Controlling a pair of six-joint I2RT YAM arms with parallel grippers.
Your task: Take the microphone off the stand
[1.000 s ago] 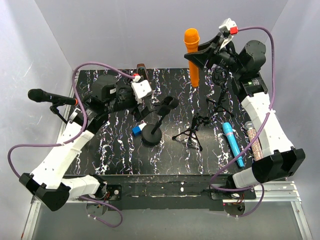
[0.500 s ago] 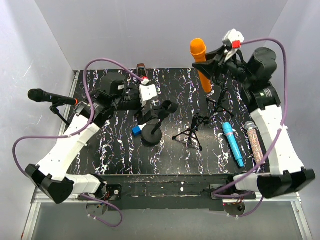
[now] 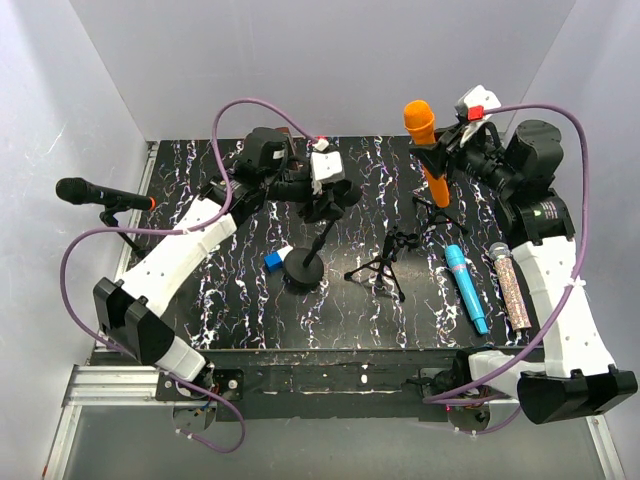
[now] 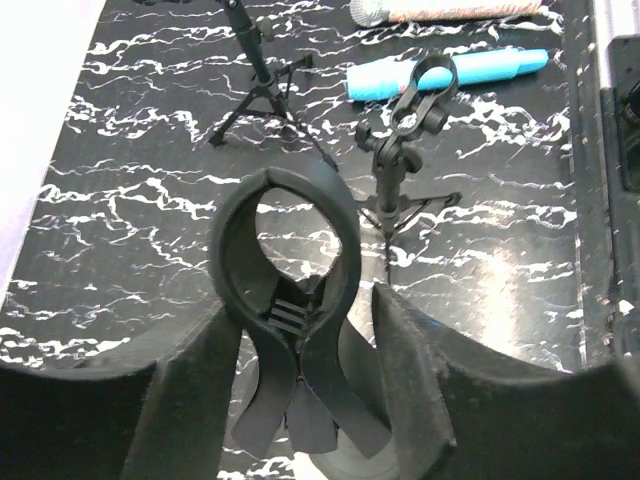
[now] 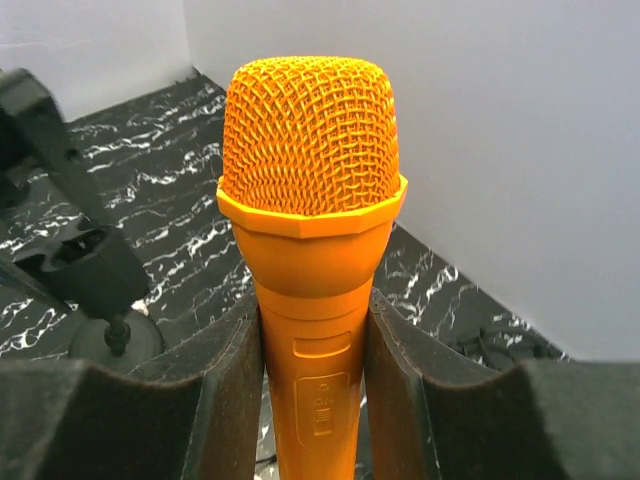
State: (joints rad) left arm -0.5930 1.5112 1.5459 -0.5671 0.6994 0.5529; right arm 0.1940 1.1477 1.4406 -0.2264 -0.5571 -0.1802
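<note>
Orange mic [image 5: 310,200] up in the air, folks! The right claw [image 5: 312,340] is clenched on its handle, pads tight on both sides just under the mesh head. From overhead the mic hangs tilted above the far right part of the table [image 3: 230,300], touching no stand at all.

Over on the other side, the left claw [image 4: 305,310] sits at the top of the round-base stand [image 3: 303,272]. Its fingers flank the black clip [image 4: 235,240], and that clip is empty, nothing in the ring. Is the claw biting it? I cannot tell. One pad looks pressed to the clip, and a sliver of marble shows beside the other.

By my reading, the pulling-out is done and the step in hand is the carry, with the mic free and aloft. A black mic [image 3: 85,190] sits in a stand out on the left edge, untouched.

What next? I'd say a set-down. A blue mic [image 3: 465,285] and a glittery one [image 3: 510,285] lie flat near the right arm, and a small tripod [image 3: 385,262] stands between them and the round base. The right arm needs to lower the orange mic onto bare marble, level, clear of the tripod legs, and only then let go. If the left claw is steadying that clip, it needs to let go gently so the stand does not tip.
</note>
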